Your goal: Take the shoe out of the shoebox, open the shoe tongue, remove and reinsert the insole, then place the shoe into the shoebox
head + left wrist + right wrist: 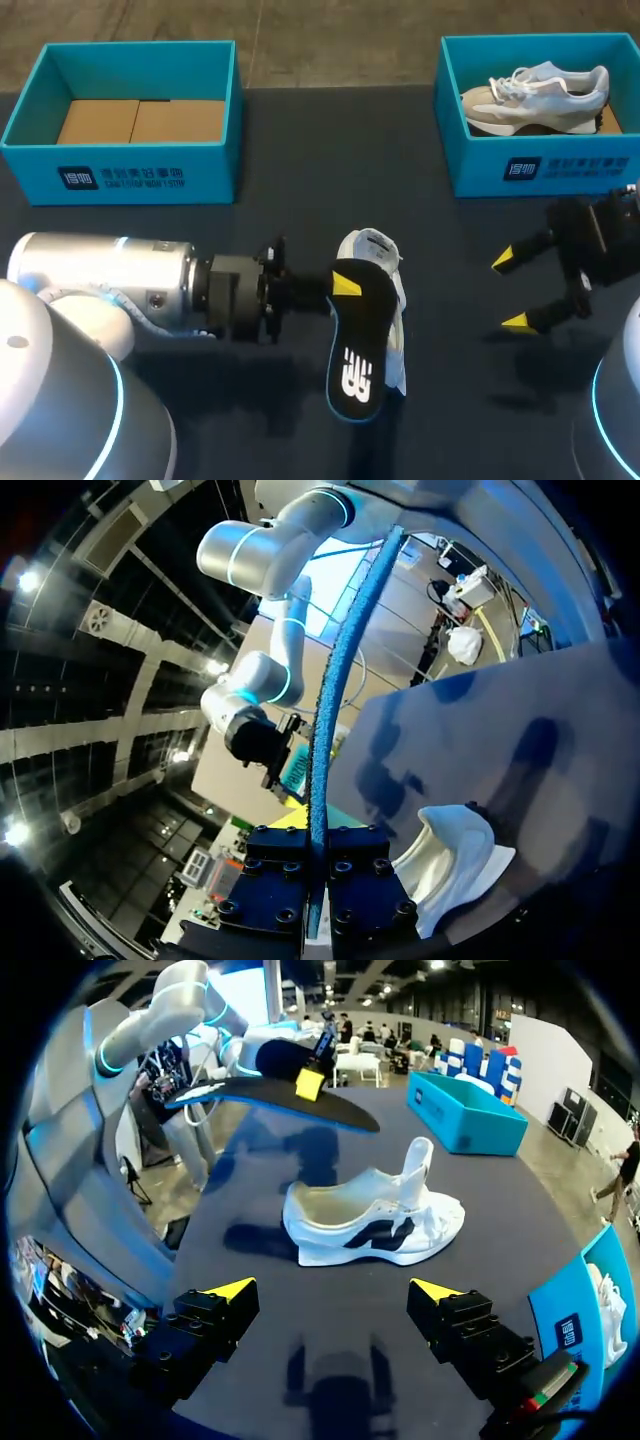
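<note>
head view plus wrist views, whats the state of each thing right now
insole: out, held above the table
left gripper: shut on insole
shoe on table: upright, tongue pulled up, opening empty
right gripper: open, empty
left-side shoebox: open, no shoe inside
right-side shoebox: open, second shoe inside

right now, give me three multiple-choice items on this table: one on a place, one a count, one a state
1. Where is the shoe nearest the left hand? A in a box; B on the table; C on the floor.
2. How many teal shoeboxes? A one; B two; C three.
3. The right hand is: A open, empty; B shut on a box; C shut on the shoe.
B: it lies on the table under the held insole. B: one at each far corner. A: its fingers stand apart, nothing between.
</note>
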Motion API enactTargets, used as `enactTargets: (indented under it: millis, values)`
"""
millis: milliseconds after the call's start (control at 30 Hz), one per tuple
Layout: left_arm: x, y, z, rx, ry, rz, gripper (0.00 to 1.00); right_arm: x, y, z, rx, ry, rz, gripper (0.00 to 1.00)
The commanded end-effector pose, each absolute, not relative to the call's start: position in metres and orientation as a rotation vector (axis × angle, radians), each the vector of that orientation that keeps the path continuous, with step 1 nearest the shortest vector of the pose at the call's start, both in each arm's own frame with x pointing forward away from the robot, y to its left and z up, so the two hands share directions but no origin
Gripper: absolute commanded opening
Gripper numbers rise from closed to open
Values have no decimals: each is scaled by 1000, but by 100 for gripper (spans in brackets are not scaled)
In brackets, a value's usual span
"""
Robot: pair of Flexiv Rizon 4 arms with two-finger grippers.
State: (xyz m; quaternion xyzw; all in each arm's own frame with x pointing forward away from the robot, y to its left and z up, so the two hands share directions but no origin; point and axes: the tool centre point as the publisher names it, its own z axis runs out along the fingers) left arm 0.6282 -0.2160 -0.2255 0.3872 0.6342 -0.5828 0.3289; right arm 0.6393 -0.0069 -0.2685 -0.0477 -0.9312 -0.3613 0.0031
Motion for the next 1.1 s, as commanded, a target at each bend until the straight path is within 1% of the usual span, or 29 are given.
enactTargets:
  millis: [33,200,300,700,1100]
  values:
    - [626,-214,-224,1013,1664,-1522,0,641,-6,-269,-147,-2918,-1126,100]
    - [626,-214,-224,1013,1664,-1522,0,641,-6,-269,-147,-2918,-1126,100]
    - [620,-213,-228,1009,1648,-1547,0,637,5,-269,-83,-3019,-981,100]
    - [590,-208,-237,959,1612,-1693,0,618,28,-319,-44,-3073,-726,100]
    - [586,-221,-247,928,1643,-1743,0,618,49,-341,-103,-3095,-596,100]
